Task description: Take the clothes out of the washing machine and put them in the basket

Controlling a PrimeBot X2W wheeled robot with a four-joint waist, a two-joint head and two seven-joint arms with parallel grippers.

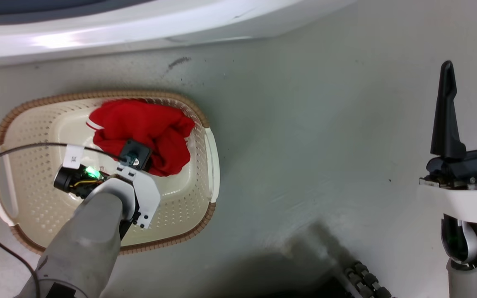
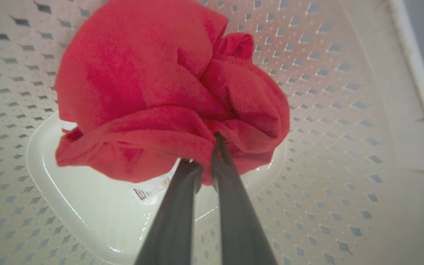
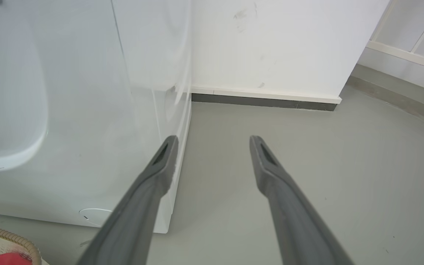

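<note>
Gripping a fold of the bright-red soft fabric garment, the left gripper has its two long dark jaws pressed almost together, and the cloth bunches around their tips. This garment is inside the small cream-white perforated plastic basket, in the half nearer to the large white washing machine, and a narrow white band shows at its left edge. From the left wrist view the red bundle is above the smooth bottom of the basket, where a barcode label is partly covered by the cloth; whether the garment rests on the bottom or hangs a little above it, I cannot tell. The pale left forearm reaches down into the basket from the lower left, with a thin black cable that curves over the rim. The basket stands on the grey floor, just in front of the machine. The right gripper is well apart from the basket, at the right side, and its jaws are spread wide with nothing between them. In the right wrist view this gripper points toward the front corner of the washing machine and the white wall behind; the brown rim of the basket shows at the lower left corner.
</note>
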